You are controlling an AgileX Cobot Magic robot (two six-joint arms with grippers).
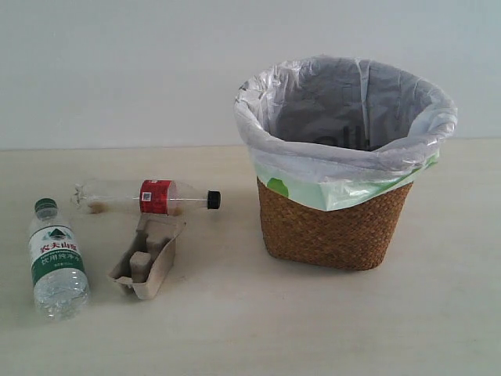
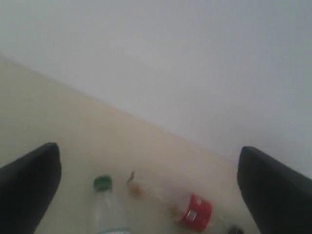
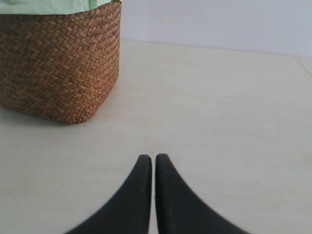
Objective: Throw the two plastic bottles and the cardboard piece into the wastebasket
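The green-label bottle point(image 1: 55, 262) lies at the table's left with its green cap pointing away. The red-label bottle point(image 1: 149, 197) lies crosswise behind it, black cap toward the wastebasket point(image 1: 340, 227). Between them sits the cardboard piece point(image 1: 146, 258). Neither arm shows in the exterior view. My left gripper point(image 2: 148, 168) is open, its dark fingers point(image 2: 29, 185) spread wide above the green-label bottle point(image 2: 105, 204) and the red-label bottle point(image 2: 194, 212), touching neither. My right gripper point(image 3: 154, 158) is shut with nothing in it, low over bare table beside the wastebasket point(image 3: 58, 63).
The wastebasket's white bag liner point(image 1: 344, 117) folds over its rim. A pale wall point(image 1: 117, 70) rises behind the table. The light table point(image 1: 258, 329) extends in front of the objects.
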